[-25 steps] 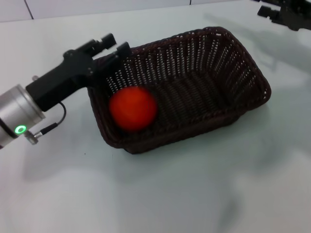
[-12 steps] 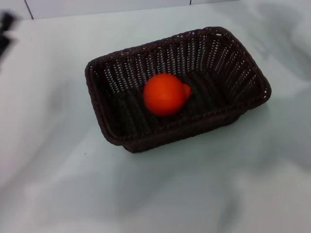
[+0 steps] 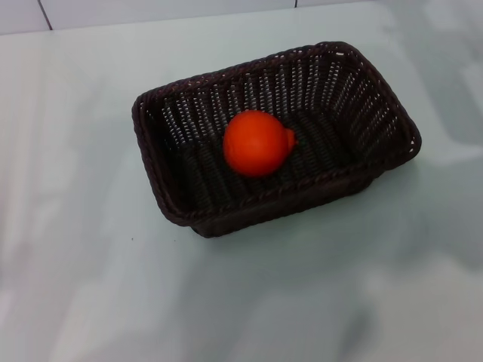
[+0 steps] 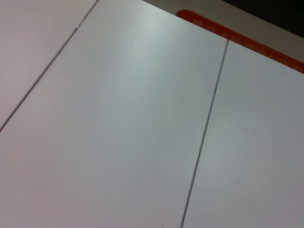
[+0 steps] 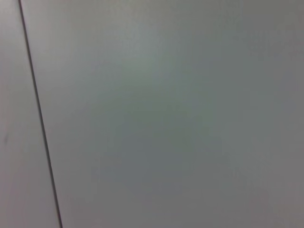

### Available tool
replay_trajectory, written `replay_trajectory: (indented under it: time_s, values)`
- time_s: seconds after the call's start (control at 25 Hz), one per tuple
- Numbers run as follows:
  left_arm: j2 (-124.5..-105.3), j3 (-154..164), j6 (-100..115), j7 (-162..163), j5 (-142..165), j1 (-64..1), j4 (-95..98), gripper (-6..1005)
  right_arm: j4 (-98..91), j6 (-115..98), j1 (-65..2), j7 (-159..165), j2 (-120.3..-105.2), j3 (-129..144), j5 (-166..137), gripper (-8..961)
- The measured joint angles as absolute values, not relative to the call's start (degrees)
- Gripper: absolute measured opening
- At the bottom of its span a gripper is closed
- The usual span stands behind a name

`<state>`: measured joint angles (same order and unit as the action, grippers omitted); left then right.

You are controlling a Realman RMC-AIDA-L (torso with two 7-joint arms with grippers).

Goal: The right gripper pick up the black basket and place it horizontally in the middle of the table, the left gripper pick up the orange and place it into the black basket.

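The black basket lay on the desk, long axis left-right — right end angled farther. Inside, the orange pointed its neck right. Neither claw was visible — grip unknowable.

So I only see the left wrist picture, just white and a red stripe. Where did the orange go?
Observer: The orange sits inside the basket, in the head view.
Operator: Is a gripper holding it?
Observer: No, neither gripper shows in any view; nothing touches it.
Operator: Where is the basket?
Observer: Flat on the table, near the middle, long side running left to right, a bit slanted.
Operator: Does the right wrist see it?
Observer: No, only plain white surface with one thin dark line.
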<state>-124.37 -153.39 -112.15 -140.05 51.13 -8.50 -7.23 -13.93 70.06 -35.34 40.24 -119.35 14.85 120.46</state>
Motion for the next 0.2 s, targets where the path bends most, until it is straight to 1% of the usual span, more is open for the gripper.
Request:
replay_trajectory:
  time_s: [0.2]
  values:
    - [-124.37,-153.5,-112.7,-140.1,51.1,-8.3,-6.2,907,-13.5,69.5,-35.9,39.6,-119.31,14.8,120.8,734]
